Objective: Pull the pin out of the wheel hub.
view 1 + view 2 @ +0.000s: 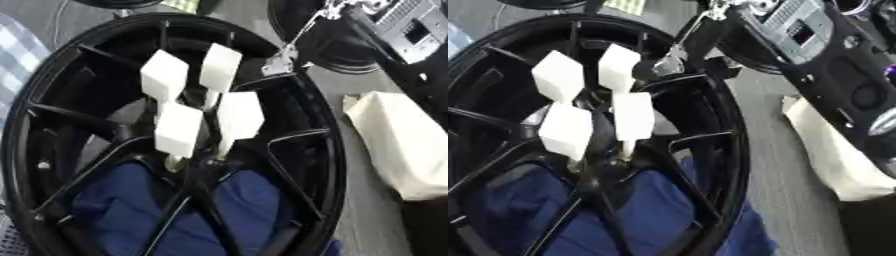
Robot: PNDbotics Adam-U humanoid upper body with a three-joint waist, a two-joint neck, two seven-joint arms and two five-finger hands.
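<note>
A black wheel hub (328, 150) with thin spokes fills most of both views, lying flat. Several pins with white block heads stand close together around its centre: two at the back (164, 75) (220, 67) and two nearer (240, 115) (179, 129), each on a pale stem. My right arm (815, 35), black with a silver panel, comes in from the upper right. Its hand (280, 64) shows only as a small silver part with a dark fingertip, close to the back right pin's head. Nothing holds any pin. My left hand is out of sight.
Blue cloth (131, 210) lies under the hub's near half. A cream bag or cloth (402, 145) lies on the grey surface to the right. Another black round object (337, 50) sits behind the hub. A checked cloth (17, 55) shows at the left edge.
</note>
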